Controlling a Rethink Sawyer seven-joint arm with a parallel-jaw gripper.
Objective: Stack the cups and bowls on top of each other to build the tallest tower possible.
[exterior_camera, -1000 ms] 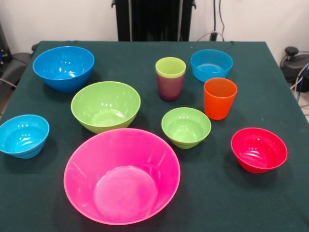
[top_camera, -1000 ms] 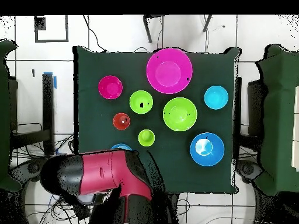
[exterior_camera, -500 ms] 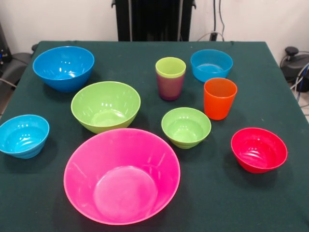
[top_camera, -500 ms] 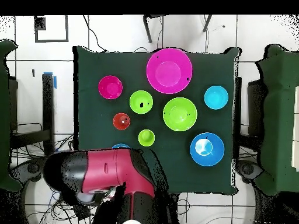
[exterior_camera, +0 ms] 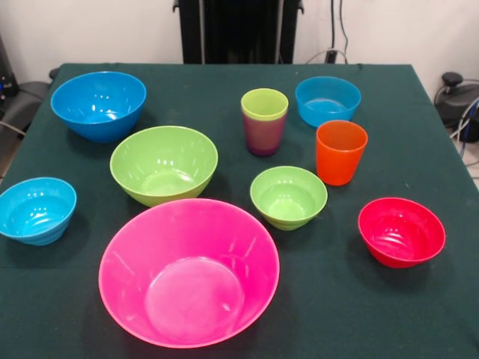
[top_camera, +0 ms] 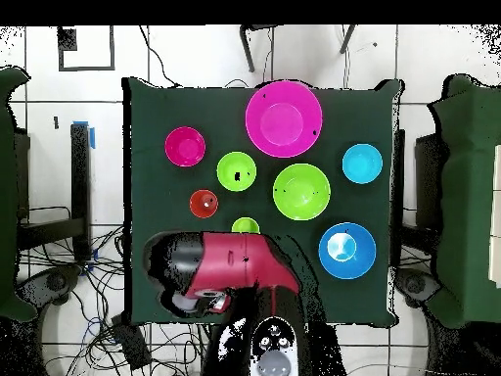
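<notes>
All bowls stand apart on the green table, none nested. The huge pink bowl (exterior_camera: 188,271) (top_camera: 284,118) is empty. Around it are the large green bowl (exterior_camera: 164,163), large blue bowl (exterior_camera: 98,103), small green bowl (exterior_camera: 288,196), red bowl (exterior_camera: 401,231) and two small light-blue bowls (exterior_camera: 37,209) (exterior_camera: 327,99). The lime cup (exterior_camera: 264,105) sits inside the purple cup (exterior_camera: 263,138). The orange cup (exterior_camera: 340,152) stands alone. The red and black arm (top_camera: 230,276) lies over the table's base-side edge in the overhead view. No gripper shows in the front view.
In the overhead view the arm covers one small light-blue bowl and reaches the edge of the lime cup (top_camera: 246,226). The robot's black pedestal (exterior_camera: 238,30) stands behind the table's far edge. Cables lie on the floor around the base.
In the overhead view the arm has swung to the right and further over the table, now hiding the light-blue bowl by the base. The cups and bowls have not moved.
</notes>
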